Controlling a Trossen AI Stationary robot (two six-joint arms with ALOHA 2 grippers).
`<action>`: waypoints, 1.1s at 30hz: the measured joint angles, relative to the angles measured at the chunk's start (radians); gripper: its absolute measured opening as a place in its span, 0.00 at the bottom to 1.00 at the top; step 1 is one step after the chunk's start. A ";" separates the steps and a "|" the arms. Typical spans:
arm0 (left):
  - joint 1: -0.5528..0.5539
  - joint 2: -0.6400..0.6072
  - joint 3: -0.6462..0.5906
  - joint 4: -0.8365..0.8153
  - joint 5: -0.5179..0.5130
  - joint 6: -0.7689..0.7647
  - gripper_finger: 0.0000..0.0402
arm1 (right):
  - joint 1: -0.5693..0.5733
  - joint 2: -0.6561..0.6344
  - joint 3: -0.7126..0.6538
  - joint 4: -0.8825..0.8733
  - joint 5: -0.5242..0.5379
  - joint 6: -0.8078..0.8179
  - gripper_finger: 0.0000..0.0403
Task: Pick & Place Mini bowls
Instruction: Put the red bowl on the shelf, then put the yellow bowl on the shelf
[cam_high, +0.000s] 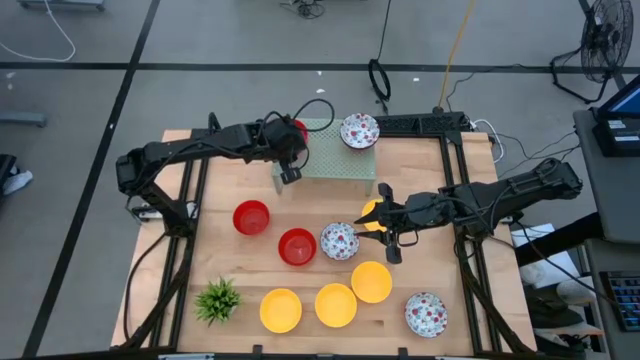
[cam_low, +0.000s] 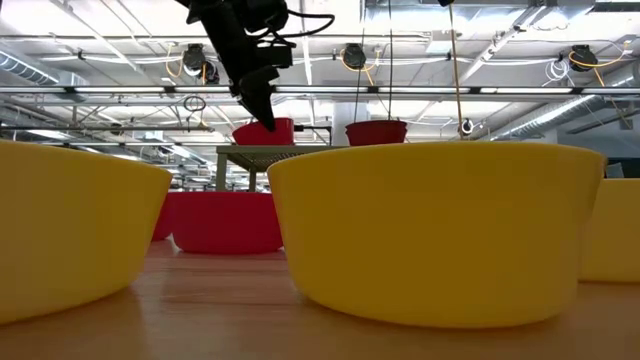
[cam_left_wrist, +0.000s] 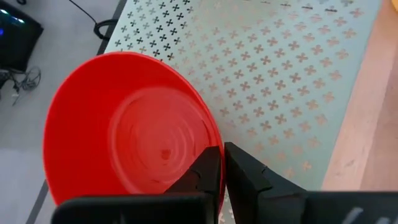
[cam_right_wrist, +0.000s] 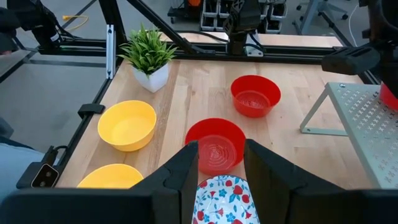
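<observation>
Plain red mini bowl, glossy, round (no long axis), mouth upward, sits at the corner of the perforated green stand. Left hand has its fingers pinched together on the bowl's rim. Right hand hovers, fingers apart, over the floral mini bowl mid-tabletop.

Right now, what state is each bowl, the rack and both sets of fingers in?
Red bowl on rack: upright, rim pinched by left fingers.
Floral bowl on rack: upright, free.
Rack: standing on the table.
Floral bowl at centre: upright, below the open right fingers.
Two red bowls on the table: upright, free.
Three yellow bowls at front: upright, free.
</observation>
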 joint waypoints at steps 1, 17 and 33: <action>0.000 0.000 0.000 0.000 0.000 0.000 0.04 | 0.000 0.000 0.000 0.000 0.000 0.000 0.28; 0.000 0.000 -0.001 0.012 -0.046 -0.003 0.21 | 0.000 0.000 0.000 0.000 0.000 0.000 0.28; -0.077 -0.200 -0.001 0.070 0.168 -0.168 0.22 | 0.000 0.000 0.000 -0.201 0.000 0.175 0.28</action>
